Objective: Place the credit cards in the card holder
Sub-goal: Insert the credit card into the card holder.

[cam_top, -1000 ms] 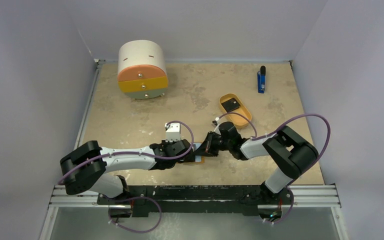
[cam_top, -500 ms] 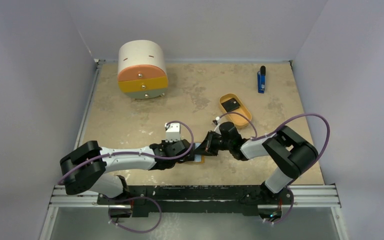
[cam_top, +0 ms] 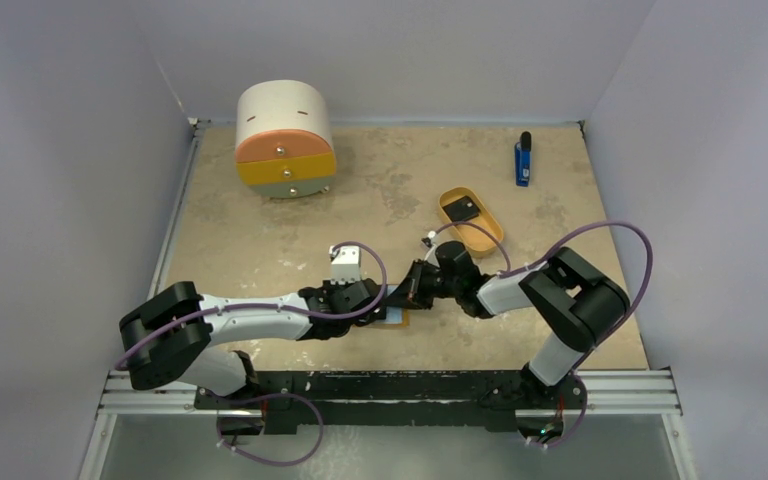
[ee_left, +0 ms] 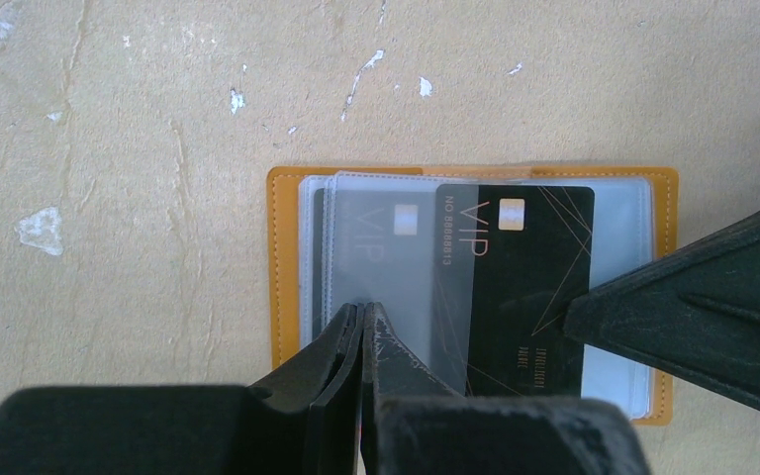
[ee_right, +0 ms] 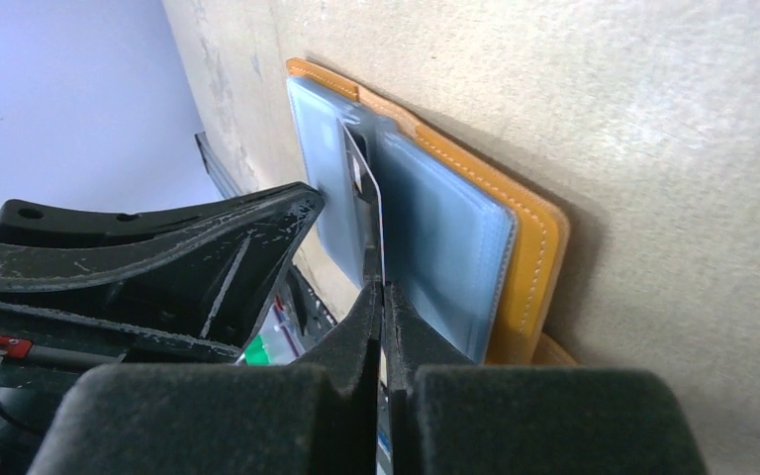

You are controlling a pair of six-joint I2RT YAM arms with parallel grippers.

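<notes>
Our left gripper (ee_left: 364,319) and right gripper (ee_right: 384,297) hem in the card holder (ee_left: 279,247) from both sides, a credit card (ee_left: 524,287) pinched in the right. The oval tray (cam_top: 490,243) stands just behind, with bare table (cam_top: 260,240) toward the drawer cabinet (cam_top: 285,140).

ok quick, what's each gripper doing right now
left gripper: closed, resting on a clear sleeve of the card holder
right gripper: closed on the edge of the black credit card

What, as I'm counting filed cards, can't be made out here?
- Top view: holder mostly hidden under both jaws; tray card too small to read.
- Left wrist: sleeved card blurred by plastic; holder's near edge hidden by left jaws.
- Right wrist: held card edge-on, face unseen.
</notes>
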